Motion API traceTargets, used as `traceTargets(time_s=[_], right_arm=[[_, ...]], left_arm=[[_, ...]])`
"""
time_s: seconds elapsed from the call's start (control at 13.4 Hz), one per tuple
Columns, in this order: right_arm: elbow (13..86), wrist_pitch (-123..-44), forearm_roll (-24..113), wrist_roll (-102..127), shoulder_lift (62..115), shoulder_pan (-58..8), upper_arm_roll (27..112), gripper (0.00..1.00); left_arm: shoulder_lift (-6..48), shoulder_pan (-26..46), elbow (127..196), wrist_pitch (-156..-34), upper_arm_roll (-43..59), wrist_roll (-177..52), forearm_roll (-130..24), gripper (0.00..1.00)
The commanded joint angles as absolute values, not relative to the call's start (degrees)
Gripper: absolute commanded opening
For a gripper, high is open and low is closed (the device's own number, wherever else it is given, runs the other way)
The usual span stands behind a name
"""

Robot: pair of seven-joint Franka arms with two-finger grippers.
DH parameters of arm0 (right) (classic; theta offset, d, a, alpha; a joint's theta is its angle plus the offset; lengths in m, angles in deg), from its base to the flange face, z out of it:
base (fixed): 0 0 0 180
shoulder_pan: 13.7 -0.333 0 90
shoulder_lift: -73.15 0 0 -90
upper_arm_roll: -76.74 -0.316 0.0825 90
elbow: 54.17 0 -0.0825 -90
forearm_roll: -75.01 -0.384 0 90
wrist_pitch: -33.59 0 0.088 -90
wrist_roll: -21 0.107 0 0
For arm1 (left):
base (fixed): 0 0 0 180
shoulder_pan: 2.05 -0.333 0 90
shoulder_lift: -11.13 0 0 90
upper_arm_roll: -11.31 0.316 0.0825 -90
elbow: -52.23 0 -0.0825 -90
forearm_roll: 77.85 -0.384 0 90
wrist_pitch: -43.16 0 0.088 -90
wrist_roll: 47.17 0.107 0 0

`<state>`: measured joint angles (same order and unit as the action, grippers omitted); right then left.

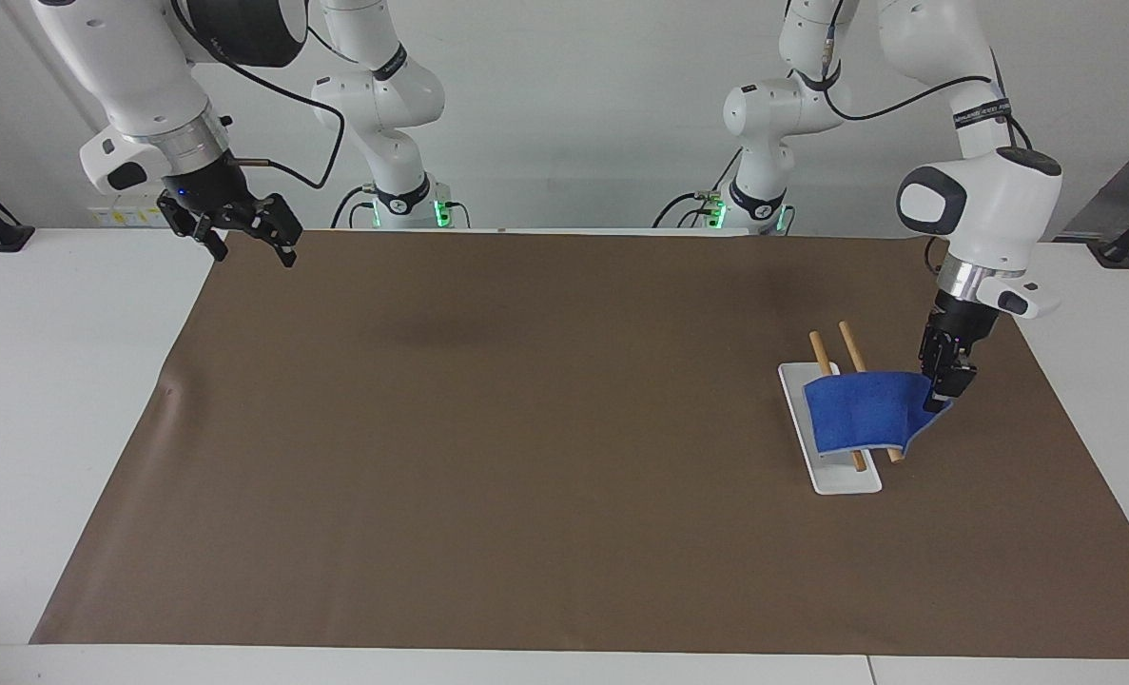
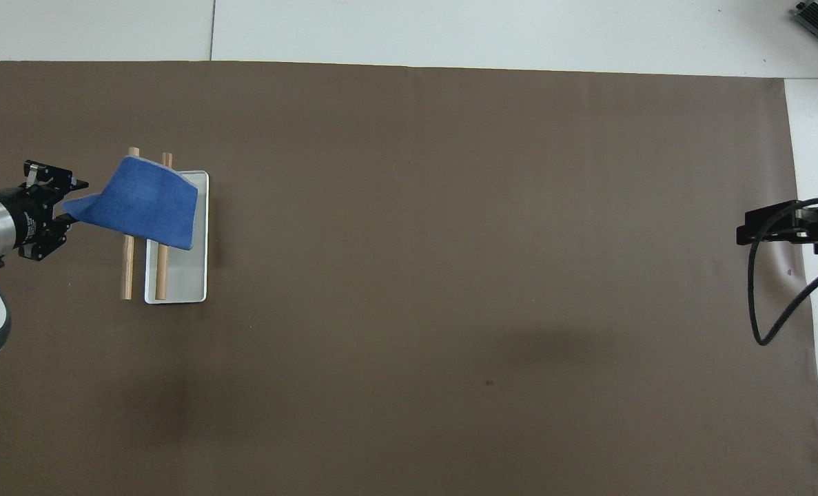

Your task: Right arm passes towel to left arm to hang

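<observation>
My left hand [image 1: 944, 385] is opening to release the towel [image 1: 859, 411], draped over the rack's rods [image 1: 842, 354] at frame right. My right hand [image 1: 241, 233] waits upper left, fingers spread.

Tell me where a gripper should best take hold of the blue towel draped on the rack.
Probably the loose corner of the towel overhanging the wooden rails toward the left arm's end, approached from above; the left gripper is opening there now.
</observation>
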<state>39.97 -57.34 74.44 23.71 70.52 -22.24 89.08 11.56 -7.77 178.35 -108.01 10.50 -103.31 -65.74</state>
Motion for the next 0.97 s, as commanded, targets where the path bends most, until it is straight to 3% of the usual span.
traceTargets(time_s=[0.0,0.6,0.9], right_arm=[[39.6,-55.5,76.1,19.0,69.6,-22.0,89.1,1.00],[40.0,-55.4,76.0,19.0,69.5,-20.6,89.0,1.00],[40.1,-55.4,75.9,19.0,69.5,-17.8,86.8,1.00]], left_arm=[[11.0,-7.8,175.8,-103.9,11.7,-102.0,-65.9,0.96],[11.1,-7.1,157.2,-74.2,12.5,-99.6,-74.6,0.96],[10.3,-5.7,152.2,-61.8,11.9,-93.3,-76.4,0.95]])
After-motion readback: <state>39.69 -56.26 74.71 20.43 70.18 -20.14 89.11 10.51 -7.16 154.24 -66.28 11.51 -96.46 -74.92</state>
